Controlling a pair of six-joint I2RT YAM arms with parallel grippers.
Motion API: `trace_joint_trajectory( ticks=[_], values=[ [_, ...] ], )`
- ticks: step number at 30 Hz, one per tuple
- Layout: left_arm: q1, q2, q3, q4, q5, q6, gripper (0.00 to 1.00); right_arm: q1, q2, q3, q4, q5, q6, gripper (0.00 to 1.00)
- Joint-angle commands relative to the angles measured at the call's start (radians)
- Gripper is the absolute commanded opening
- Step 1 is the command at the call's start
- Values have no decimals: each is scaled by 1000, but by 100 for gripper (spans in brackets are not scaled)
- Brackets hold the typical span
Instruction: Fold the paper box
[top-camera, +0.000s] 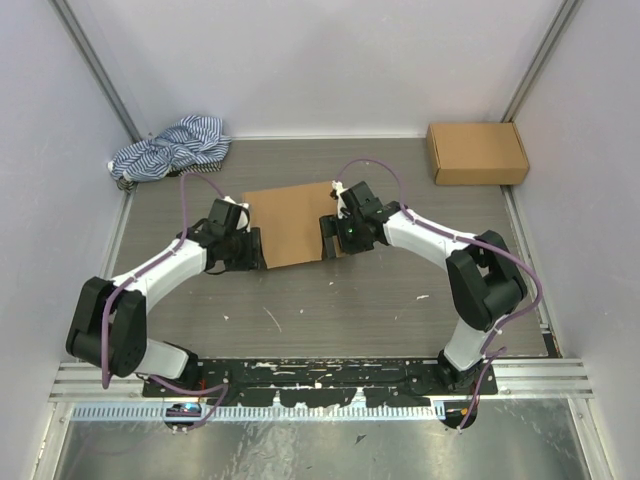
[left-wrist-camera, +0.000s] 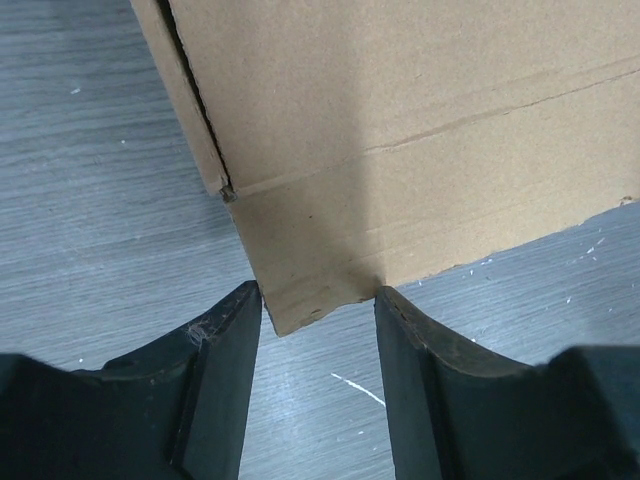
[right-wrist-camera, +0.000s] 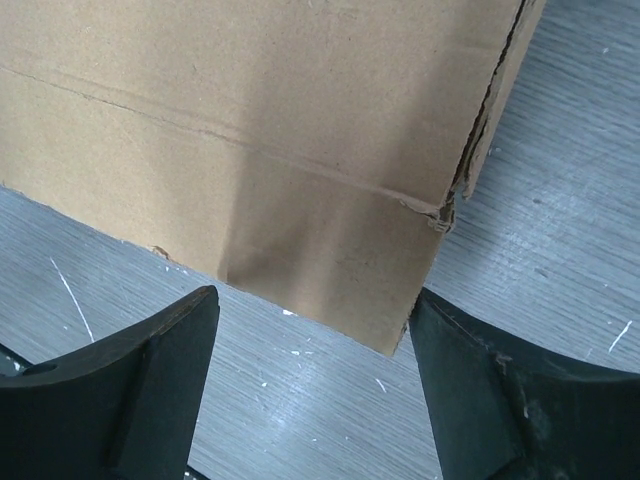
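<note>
The paper box (top-camera: 290, 222) lies flat on the table as a brown cardboard sheet with creases. My left gripper (top-camera: 252, 250) is open at its near left corner. In the left wrist view that corner of the box (left-wrist-camera: 420, 120) pokes between the two fingertips of the left gripper (left-wrist-camera: 318, 295) without being clamped. My right gripper (top-camera: 330, 238) is open at the near right corner. In the right wrist view the box (right-wrist-camera: 250, 100) ends just ahead of the wide-open right gripper (right-wrist-camera: 312, 300), its corner close to the right finger (right-wrist-camera: 470, 380).
A second, closed brown cardboard box (top-camera: 476, 152) sits at the back right. A blue-and-white striped cloth (top-camera: 170, 148) is bunched at the back left. Grey walls enclose the table on three sides.
</note>
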Motion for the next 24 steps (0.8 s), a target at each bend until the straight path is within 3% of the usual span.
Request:
trace_joint_trajectory(
  ticks=[1,24],
  values=[
    [2,5,2,57,-22,11,56,10,10,0,70,28,-7,81],
    [2,31,-26,106,-118,6,54,8,-71,-118,211,144,-1,80]
  ],
)
